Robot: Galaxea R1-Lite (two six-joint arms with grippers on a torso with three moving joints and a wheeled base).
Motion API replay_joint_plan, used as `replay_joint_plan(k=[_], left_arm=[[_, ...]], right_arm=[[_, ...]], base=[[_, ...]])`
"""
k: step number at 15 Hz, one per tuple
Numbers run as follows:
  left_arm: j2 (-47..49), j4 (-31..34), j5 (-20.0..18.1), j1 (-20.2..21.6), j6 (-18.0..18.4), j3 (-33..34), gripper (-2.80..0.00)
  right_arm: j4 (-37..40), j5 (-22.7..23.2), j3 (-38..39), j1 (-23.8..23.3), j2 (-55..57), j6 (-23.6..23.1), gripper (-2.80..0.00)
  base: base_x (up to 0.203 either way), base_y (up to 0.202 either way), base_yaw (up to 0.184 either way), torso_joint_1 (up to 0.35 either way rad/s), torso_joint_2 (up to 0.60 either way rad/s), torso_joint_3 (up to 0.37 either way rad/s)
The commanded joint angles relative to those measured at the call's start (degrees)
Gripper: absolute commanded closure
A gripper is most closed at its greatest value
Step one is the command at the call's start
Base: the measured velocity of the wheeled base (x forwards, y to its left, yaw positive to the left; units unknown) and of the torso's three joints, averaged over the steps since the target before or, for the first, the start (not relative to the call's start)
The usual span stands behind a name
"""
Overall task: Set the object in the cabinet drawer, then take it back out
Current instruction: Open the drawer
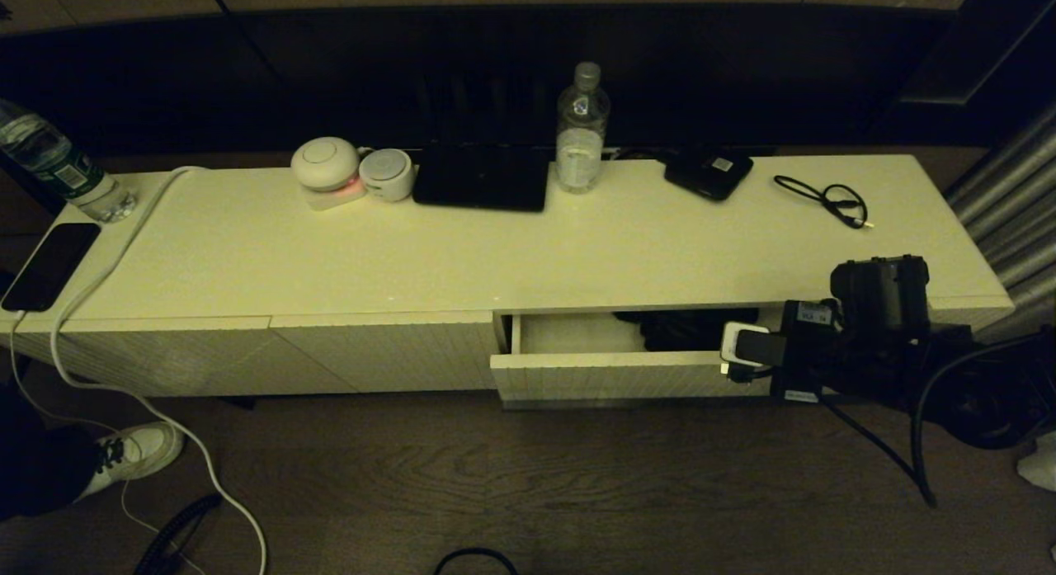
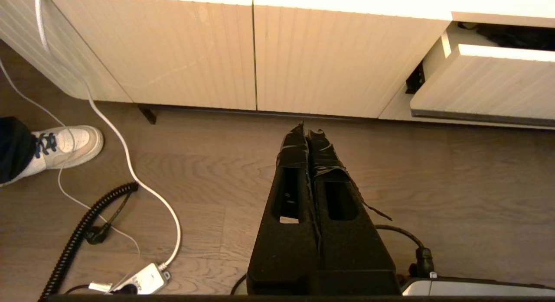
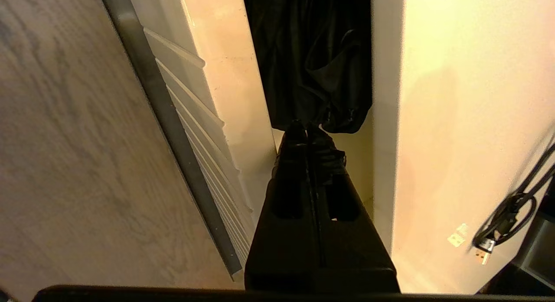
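the right claw (image 3: 307,128) is pressed fully closed with nothing between its fingers, its tips just at the near edge of the one black fabric bundle (image 3: 314,55) lying inside the one open drawer (image 1: 610,375). the left claw (image 2: 308,133) hangs closed and empty above the floor. two water bottles (image 1: 582,129) stand on the desk (image 1: 495,253) above.

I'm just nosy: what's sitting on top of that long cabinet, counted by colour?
Clear plastic water bottles: 2
Black things (phone, flat pad, small labelled device, thin cable): 4
White round gadgets: 2
Total: 8
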Motion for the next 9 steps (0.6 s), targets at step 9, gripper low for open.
replay_joint_plan(k=[9], left_arm=[[-0.09, -0.02, 0.02, -0.02, -0.07, 0.00, 0.00]], right_arm=[[0.48, 0.61, 10.07, 0.69, -2.60, -0.30, 0.00]], base=[[0.000, 0.000, 0.000, 0.000, 0.00, 0.000]])
